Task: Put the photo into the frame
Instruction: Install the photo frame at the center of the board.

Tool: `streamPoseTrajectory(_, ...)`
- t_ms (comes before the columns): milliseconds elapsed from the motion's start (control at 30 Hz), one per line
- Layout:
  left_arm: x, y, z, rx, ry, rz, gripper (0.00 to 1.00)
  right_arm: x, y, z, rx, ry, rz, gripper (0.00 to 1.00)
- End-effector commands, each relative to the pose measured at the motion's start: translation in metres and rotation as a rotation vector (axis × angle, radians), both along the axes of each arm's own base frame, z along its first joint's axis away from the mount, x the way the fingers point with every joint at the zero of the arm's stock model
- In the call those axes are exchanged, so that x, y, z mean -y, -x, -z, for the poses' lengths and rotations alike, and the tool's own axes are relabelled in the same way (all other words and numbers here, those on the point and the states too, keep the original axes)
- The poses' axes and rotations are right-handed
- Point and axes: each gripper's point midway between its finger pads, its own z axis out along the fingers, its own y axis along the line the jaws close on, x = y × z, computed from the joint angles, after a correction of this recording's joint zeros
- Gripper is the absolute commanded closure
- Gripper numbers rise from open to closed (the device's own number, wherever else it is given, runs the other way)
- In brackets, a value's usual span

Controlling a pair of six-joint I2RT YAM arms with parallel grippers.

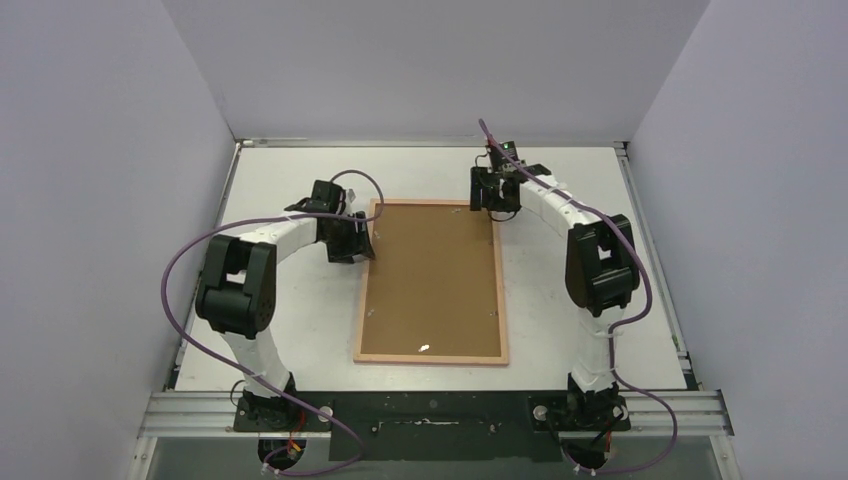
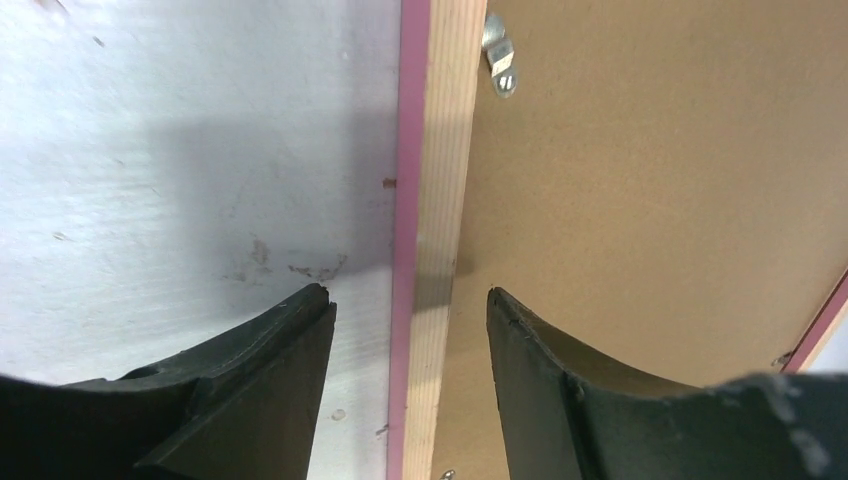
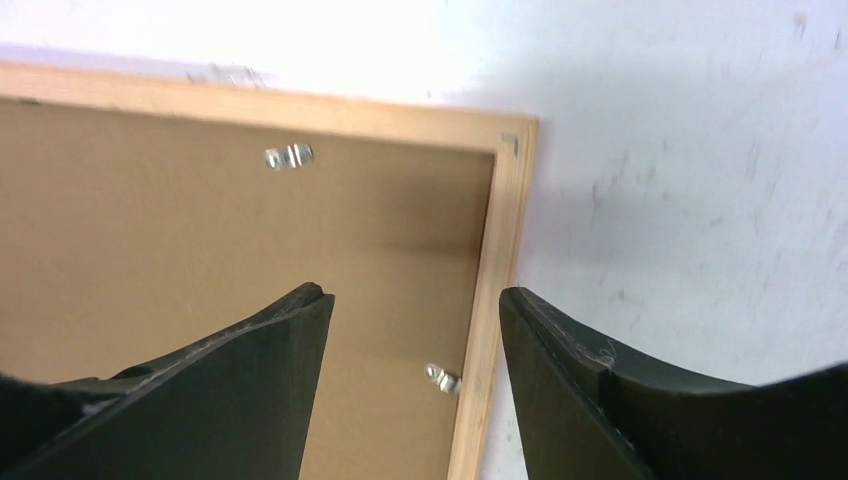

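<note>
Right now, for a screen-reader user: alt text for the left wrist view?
Two dark fingers, spread apart, straddle the pale wooden edge of the frame on a white table. Its brown backing board, with a small metal clip, fills the right.

My left arm point(image 1: 237, 290) and right arm point(image 1: 600, 262) are white links with chunky black joint housings. A purple cable point(image 1: 166, 288) loops off each from wrist to base. A small green light point(image 1: 508, 147) shows toward one o'clock, on the right wrist. My fingers point(image 2: 250, 400) are matte black curved blades.
</note>
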Motion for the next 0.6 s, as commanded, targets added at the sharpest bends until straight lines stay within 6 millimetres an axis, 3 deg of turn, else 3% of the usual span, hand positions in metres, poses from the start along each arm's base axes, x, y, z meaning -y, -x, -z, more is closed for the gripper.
streamPoseTrajectory(0, -0.003, -0.049, -0.037, 0.164, -0.023, -0.02, 0.44, -0.009, -0.021, -0.001, 0.035, 0.059, -0.055, 0.37)
streamPoseTrajectory(133, 0.004, -0.09, -0.055, 0.249, -0.029, 0.016, 0.44, -0.024, -0.025, 0.002, 0.021, 0.001, -0.069, 0.5)
streamPoseTrajectory(267, 0.021, -0.137, -0.077, 0.373, 0.017, 0.056, 0.45, -0.04, -0.029, -0.002, 0.065, -0.149, 0.034, 0.59)
streamPoseTrajectory(433, 0.053, -0.193, -0.093, 0.505, 0.143, 0.095, 0.45, -0.049, -0.033, 0.004, 0.039, -0.282, 0.19, 0.55)
streamPoseTrajectory(567, 0.081, -0.223, -0.085, 0.523, 0.269, 0.13, 0.48, -0.049, -0.033, 0.008, -0.003, -0.347, 0.249, 0.52)
